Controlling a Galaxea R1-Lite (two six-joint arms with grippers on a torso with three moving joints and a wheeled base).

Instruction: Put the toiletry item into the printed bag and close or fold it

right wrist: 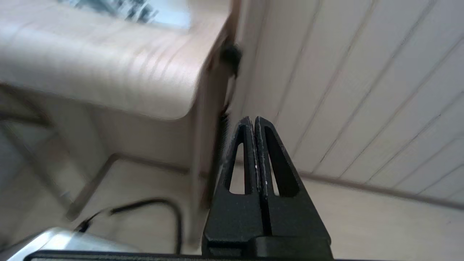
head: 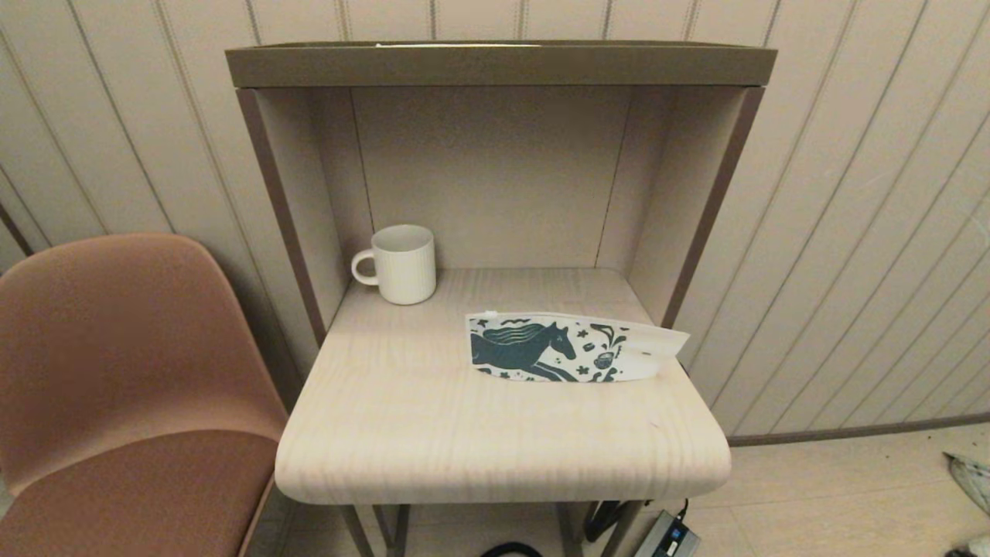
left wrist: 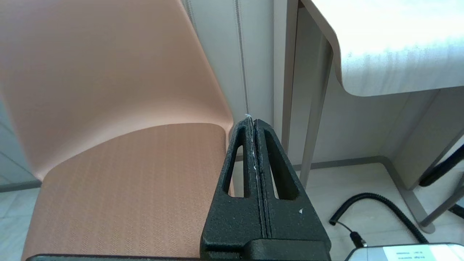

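The printed bag (head: 568, 348) lies flat on the right half of the small wooden table (head: 464, 433), its horse print facing up and its white end pointing right. A blurred bit of the bag's print (right wrist: 119, 9) also shows in the right wrist view. No toiletry item shows in any view. My left gripper (left wrist: 252, 121) hangs shut and empty below the table's left side, beside the chair. Low by the table's right side, near the panelled wall, my right gripper (right wrist: 253, 119) is shut and empty. Neither gripper appears in the head view.
A white ribbed mug (head: 402, 264) stands at the back left of the table, inside the shelf alcove (head: 495, 178). A salmon chair (head: 116, 371) stands left of the table. A power brick (head: 667, 535) and cables (left wrist: 377, 203) lie on the floor underneath.
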